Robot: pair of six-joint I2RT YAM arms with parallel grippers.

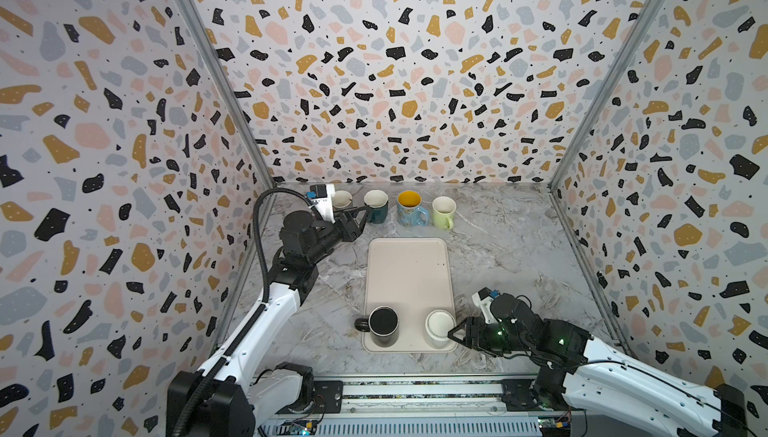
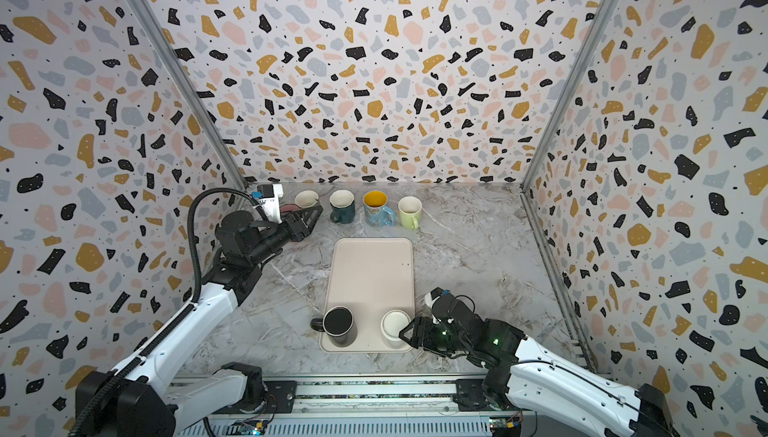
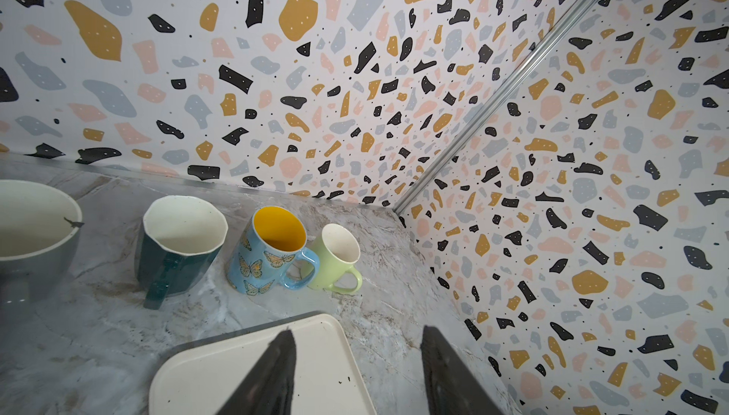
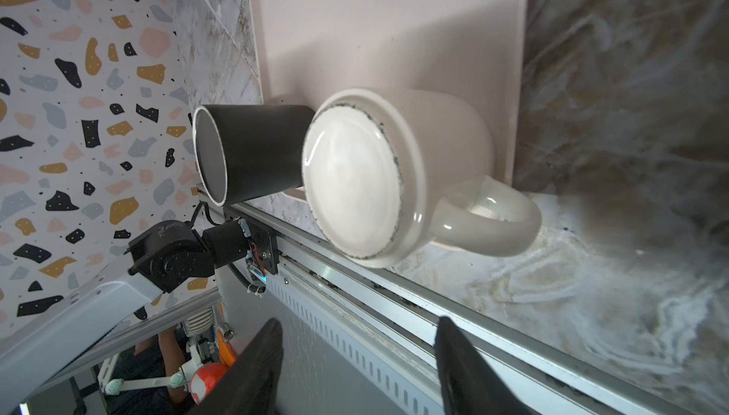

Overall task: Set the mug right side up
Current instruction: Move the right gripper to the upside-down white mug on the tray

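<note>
Two mugs stand mouth down at the near end of the beige tray [image 1: 407,273]: a cream mug [image 1: 439,325] [image 4: 355,184] at the right corner and a black mug [image 1: 383,322] [image 4: 252,152] to its left. The cream mug's handle points off the tray's right edge. My right gripper [image 1: 455,331] [image 4: 357,320] is open and empty, just right of the cream mug and level with it, not touching. My left gripper [image 1: 359,214] [image 3: 359,330] is open and empty at the back left, beside the row of upright mugs.
Along the back wall stand upright mugs: a grey one [image 1: 341,200] partly hidden by the left arm, a dark teal one [image 1: 376,205], a blue butterfly one [image 1: 409,208] and a light green one [image 1: 444,211]. Patterned walls close three sides; a metal rail [image 1: 415,389] runs along the front.
</note>
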